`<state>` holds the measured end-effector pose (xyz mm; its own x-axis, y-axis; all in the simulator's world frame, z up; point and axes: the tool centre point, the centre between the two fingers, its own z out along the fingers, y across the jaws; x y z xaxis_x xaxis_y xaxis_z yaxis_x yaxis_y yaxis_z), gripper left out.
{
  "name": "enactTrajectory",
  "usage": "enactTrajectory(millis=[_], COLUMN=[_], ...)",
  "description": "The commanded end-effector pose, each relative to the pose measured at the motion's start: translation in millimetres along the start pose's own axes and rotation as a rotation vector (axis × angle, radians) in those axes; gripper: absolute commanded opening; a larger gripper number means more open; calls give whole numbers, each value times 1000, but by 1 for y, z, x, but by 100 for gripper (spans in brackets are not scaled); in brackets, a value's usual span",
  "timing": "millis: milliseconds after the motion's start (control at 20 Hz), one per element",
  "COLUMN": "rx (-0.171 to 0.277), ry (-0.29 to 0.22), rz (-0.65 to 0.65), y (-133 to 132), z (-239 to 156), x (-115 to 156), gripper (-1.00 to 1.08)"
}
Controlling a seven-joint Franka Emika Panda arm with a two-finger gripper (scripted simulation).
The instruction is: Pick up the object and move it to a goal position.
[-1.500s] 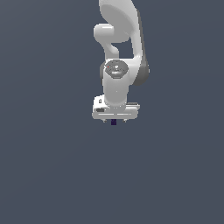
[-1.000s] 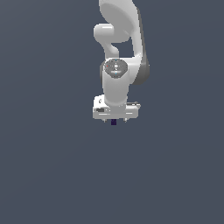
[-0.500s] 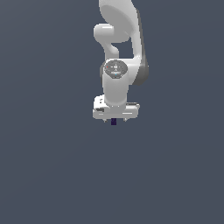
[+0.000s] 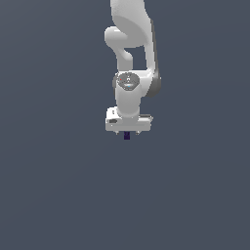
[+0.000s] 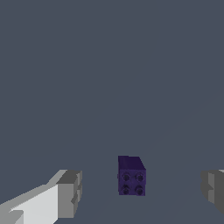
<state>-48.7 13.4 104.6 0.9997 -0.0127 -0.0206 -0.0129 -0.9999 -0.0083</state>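
The block is tiny, dark purple and almost navy, with four little round dots on one face. It sits on the plain grey worktop, and nothing is touching it. In the wrist view it lies in the gap between the two grey fingertips, a bit nearer to one of them than to the other, with bare grey floor showing on both sides of it. The gripper is spread wide, much wider than the block, so it is not pinching anything. In the exterior view the block pokes out as a small dark spot right under the middle of the white gripper, so the gripper looks low and well lined up over it. I cannot tell from these pictures if the fingertips are all the way down at the block's sides or a little above them. So the job looks like it is only at its start. The arm is in place over the block, and that seems to be the part that is done. What is left, I think, is to close the fingers on the block, lift it up, and carry it to the goal spot. No goal mark shows in either picture, so I cannot say where that spot is or how far away it is.
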Motion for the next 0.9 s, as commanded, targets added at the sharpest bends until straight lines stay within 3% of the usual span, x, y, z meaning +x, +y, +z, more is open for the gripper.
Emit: enactTrajectory(millis=[0,400,850], rx=[-3,-7,-8], ry=[6,19,19], rz=[7,22,24], y=[1,4,4], z=[11,30,36], x=[-11,-34,-38], gripper=[100,100,100])
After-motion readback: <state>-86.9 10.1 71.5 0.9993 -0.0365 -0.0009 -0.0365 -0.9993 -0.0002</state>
